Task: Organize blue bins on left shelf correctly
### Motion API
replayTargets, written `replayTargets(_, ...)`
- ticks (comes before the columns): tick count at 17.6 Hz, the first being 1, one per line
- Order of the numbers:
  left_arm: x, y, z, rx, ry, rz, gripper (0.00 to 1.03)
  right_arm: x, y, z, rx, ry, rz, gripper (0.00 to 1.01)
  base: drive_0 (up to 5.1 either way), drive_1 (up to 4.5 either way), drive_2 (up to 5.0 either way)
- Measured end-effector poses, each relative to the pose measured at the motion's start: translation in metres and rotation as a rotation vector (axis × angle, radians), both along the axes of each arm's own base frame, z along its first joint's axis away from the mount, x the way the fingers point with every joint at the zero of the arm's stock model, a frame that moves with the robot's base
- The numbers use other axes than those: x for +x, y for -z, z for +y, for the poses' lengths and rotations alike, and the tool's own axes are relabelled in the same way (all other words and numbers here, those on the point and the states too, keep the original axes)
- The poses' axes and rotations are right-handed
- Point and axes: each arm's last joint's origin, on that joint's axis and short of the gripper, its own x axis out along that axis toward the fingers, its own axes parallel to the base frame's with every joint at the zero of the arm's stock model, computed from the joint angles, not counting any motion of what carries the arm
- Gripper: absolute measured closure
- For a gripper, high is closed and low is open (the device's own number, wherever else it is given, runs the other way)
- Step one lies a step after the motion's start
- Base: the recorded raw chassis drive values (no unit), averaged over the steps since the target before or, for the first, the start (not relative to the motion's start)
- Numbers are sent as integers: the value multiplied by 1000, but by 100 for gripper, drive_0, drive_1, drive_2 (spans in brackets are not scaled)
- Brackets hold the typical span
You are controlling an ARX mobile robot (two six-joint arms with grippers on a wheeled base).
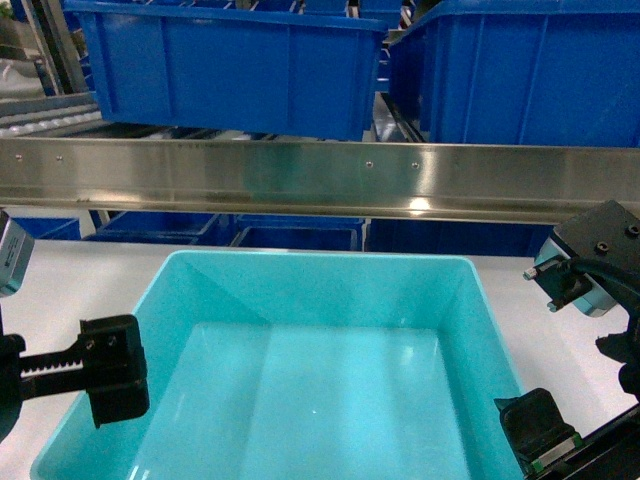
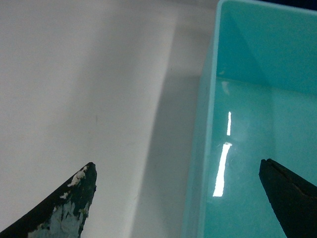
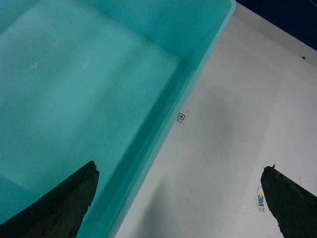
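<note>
The blue bin (image 1: 330, 290), a large turquoise tub with nothing inside, rests on the white table just in front of the left shelf's steel cross rail (image 1: 320, 175). My left gripper (image 1: 115, 372) is at the tub's left wall. In the left wrist view it (image 2: 177, 166) is open and straddles that wall (image 2: 205, 124), one finger outside over the table and one over the tub's inside. My right gripper (image 1: 540, 430) is at the tub's right front corner. In the right wrist view it (image 3: 181, 168) is open across the right rim (image 3: 163, 134).
Dark royal-blue bins (image 1: 230, 65) (image 1: 530, 70) stand on the tier above the rail, and more (image 1: 290, 235) show below it. The white table (image 1: 70, 270) runs along both sides of the tub. A small code tag (image 3: 181, 117) and a 3M sticker (image 3: 259, 201) lie on it.
</note>
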Motion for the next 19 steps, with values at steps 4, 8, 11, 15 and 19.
replayTargets(4,6,5,-4,6,10,24,5,4,6,1,-24,-4,23,3,0,0,0)
replayTargets(8,15,15,-14,10,20,81,5,13,23,2,-26,18,45,3,0,0,0)
replayTargets(11,14,16,-20,-10,25,94,5,16,25,-2,-21,37,35,3,0,0,0)
replayTargets(15,12,25,-20,-18,-1,129,5,16,26,-3,-17,42,30,3,0,0,0)
replayTargets(19,10,31,-21,-25,-12,160,5,16,26,-5,-14,46,30,3,0,0,0)
